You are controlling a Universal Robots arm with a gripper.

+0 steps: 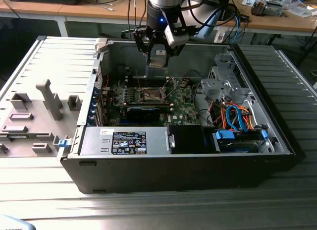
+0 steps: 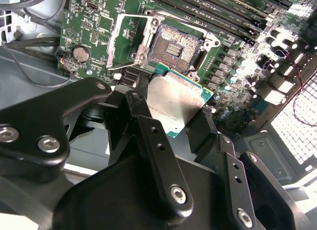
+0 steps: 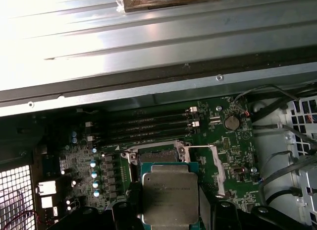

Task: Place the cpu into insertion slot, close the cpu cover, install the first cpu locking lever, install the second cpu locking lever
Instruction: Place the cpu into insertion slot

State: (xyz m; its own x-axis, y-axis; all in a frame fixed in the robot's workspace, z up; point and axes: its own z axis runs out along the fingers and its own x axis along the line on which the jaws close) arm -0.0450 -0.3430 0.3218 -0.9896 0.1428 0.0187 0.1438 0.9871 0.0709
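we hold the cpu point(image 2: 177, 102) clamped by its edges between the fingers point(image 2: 144, 122) of the gripper point(image 1: 157, 56). its metal top is turned toward both wrist cameras, so we judge that the underside faces the board point(image 3: 233, 150). the cpu hangs above the slot point(image 2: 174, 49) and apart from it, inside the open case point(image 1: 198, 165). the slot lies bare, with a dark centre and a silvery rim. the cover point(image 2: 116, 39) appears swung open at one side of the slot, which leaves the way down free. the cpu is a thin square with a flat grey metal lid that carries faint print. a narrow green border runs around the lid. the cpu is not yet seated.
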